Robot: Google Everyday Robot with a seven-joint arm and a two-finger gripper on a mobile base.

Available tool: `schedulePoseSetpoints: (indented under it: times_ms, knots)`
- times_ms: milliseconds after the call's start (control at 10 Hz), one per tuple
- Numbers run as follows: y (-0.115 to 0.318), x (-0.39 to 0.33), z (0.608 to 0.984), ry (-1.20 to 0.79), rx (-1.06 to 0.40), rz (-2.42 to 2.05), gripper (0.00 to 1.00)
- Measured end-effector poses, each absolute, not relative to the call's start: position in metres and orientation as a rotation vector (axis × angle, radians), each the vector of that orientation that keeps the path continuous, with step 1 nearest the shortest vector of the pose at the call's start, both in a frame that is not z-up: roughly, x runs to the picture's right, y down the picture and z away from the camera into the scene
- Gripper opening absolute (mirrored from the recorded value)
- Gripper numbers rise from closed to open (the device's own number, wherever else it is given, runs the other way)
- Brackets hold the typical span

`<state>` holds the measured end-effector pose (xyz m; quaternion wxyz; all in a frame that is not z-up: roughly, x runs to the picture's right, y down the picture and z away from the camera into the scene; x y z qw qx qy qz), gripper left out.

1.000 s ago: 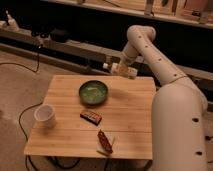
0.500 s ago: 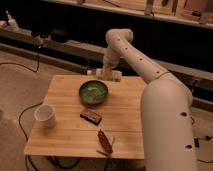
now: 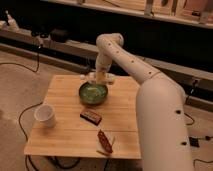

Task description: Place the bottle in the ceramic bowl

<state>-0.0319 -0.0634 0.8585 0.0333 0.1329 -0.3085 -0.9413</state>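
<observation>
The ceramic bowl (image 3: 93, 93) is dark green with a glossy lighter green inside and sits at the back middle of the wooden table (image 3: 65, 135). My gripper (image 3: 98, 78) hangs just above the bowl's far rim, at the end of the white arm (image 3: 125, 55) that reaches in from the right. It is opening around the bottle (image 3: 86, 77), a slim, level whitish shape that sticks out to either side of the fingers. The bottle is above the bowl, not inside it.
A white cup (image 3: 45, 115) stands at the table's left. A brown snack bar (image 3: 91, 116) lies in front of the bowl. A red and white packet (image 3: 105, 142) lies near the front edge. The robot's white body (image 3: 160, 130) is at the right. Cables lie on the floor.
The arm has swung left, carrying the bottle from right of the bowl to just above the bowl's far rim. The things on the table have not moved.
</observation>
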Motion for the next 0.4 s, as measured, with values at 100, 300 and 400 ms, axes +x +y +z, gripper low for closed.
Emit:
schedulePoseSetpoints:
  times_ms: [100,300,400]
  knots:
    - [-0.0633,-0.0333,0.8581,-0.950,0.414,-2.896,0.80]
    - [-0.0631,-0.0296,0.8583,-0.950,0.408,-2.894,0.80]
    - [-0.0631,-0.0308,0.8581,-0.951,0.410,-2.895,0.80]
